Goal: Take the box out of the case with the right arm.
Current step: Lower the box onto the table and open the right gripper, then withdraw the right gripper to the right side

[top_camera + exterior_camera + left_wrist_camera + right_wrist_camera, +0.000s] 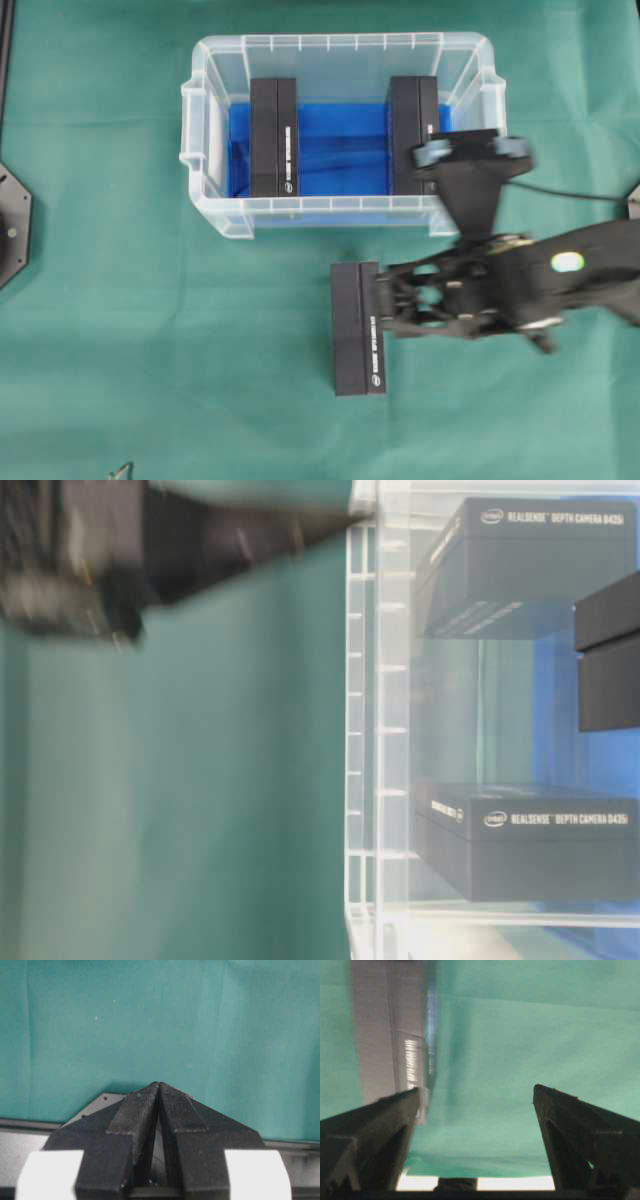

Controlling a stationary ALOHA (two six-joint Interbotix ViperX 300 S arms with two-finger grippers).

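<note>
**One box out on the cloth, two in the tub, both pincers empty**

In the left wrist view the left gripper has its two black fingers pressed tip to tip, with nothing between them. Green cloth fills the view above the tips, and a dark plate edge shows just behind them.

From overhead, the case stands on the green cloth toward the top of the picture, a clear tub with a blue floor. Two black boxes stand inside it, one near its left wall and one near its right wall, well apart with bare blue floor between them. A third box lies outside on the cloth, below the tub's front wall and clear of it.

Just to the right of that third box is the right gripper, at the end of the right arm, which reaches in from the right edge. Part of the arm passes over the tub's lower right corner. Whether the fingertips touch the box cannot be told from overhead.

The right wrist view shows its two fingers spread wide, only cloth between them and nothing gripped. The blurred third box shows at the upper left of that view.

The table-level view shows the tub wall side-on with boxed depth cameras behind it, and a blurred dark arm at top left.
</note>
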